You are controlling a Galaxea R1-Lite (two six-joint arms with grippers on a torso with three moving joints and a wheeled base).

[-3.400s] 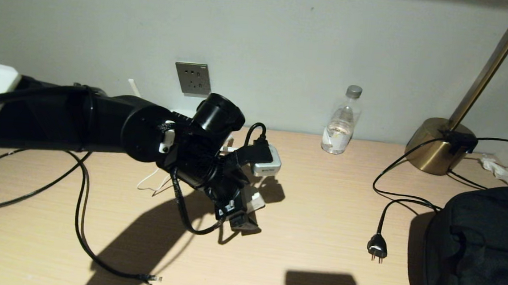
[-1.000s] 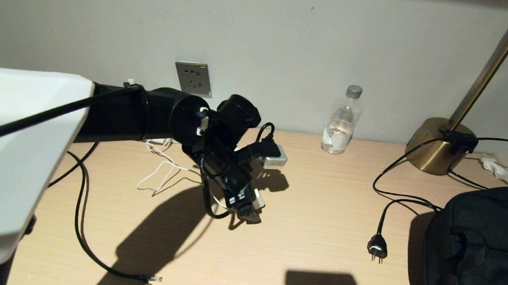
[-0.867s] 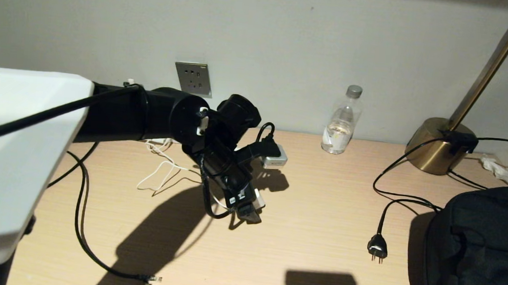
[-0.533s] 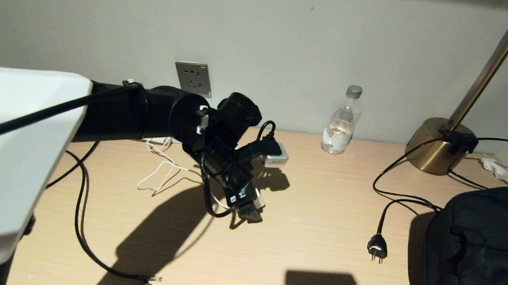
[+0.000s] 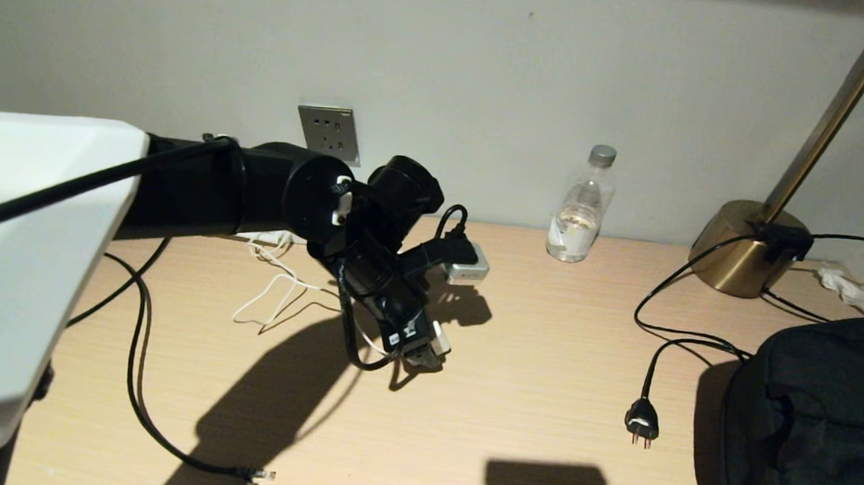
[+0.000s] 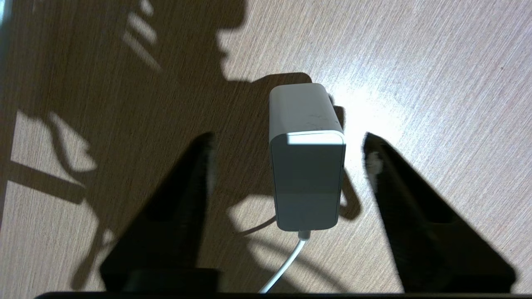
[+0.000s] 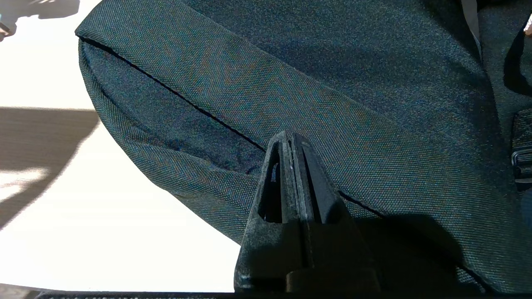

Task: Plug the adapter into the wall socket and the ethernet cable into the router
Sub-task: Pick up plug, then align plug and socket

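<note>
Adapter (image 6: 306, 166) unmoved; left end effector (image 6: 291, 162) narrowing around it.

- One adapter (image 6: 306, 166), white.
- One wall socket (image 5: 328, 135).
- One ethernet cable (image 5: 137, 344), black.
- One water bottle (image 5: 581, 205).
- One brass lamp (image 5: 751, 248).
- One black two-pin plug (image 5: 641, 422).
- One dark bag (image 5: 814, 429).
- Two claws: left claw (image 6: 291, 160), right claw (image 7: 291, 145).
- One counter (image 5: 542, 402).
</note>
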